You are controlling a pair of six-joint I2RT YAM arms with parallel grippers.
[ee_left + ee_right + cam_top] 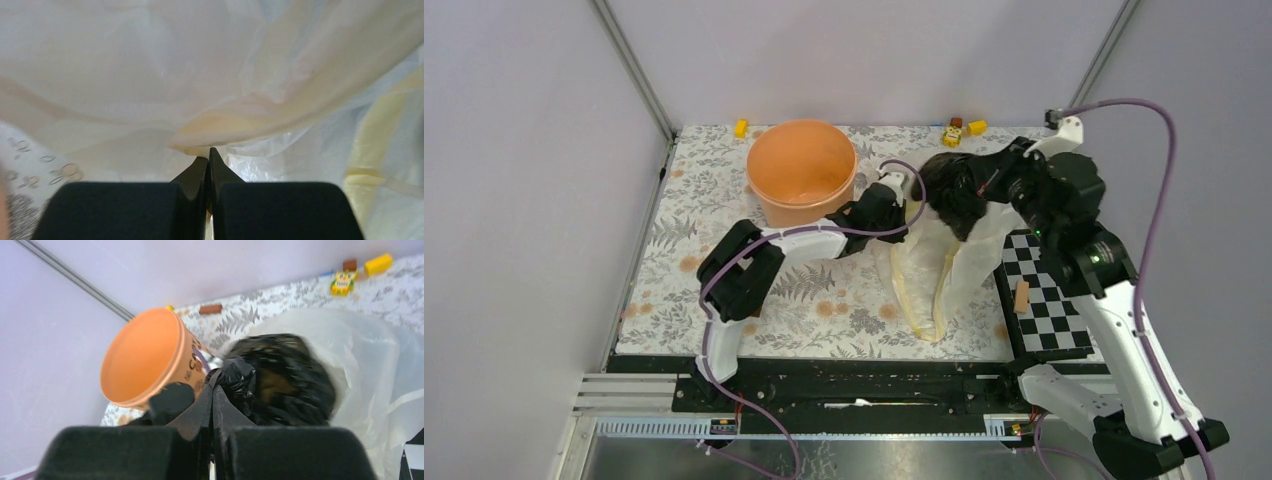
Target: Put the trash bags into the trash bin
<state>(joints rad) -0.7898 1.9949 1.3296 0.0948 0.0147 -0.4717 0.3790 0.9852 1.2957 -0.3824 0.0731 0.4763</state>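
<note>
The black trash bag (954, 190) is a crumpled glossy bundle right of the peach-orange trash bin (801, 170). It sits at the top of the cream-white bag (944, 262). My right gripper (214, 377) is shut on an edge of the black bag (280, 377), with the bin (142, 357) just to its left. My left gripper (208, 152) is shut on a fold of the white bag (210, 75); in the top view it (902, 212) is between the bin and the black bag. The bin looks empty.
A black-and-white checkerboard (1044, 300) with a small wooden block (1021, 296) lies at the right. Small yellow and brown toy blocks (959, 129) and a yellow block (740, 127) lie along the far edge. Walls close in at the back.
</note>
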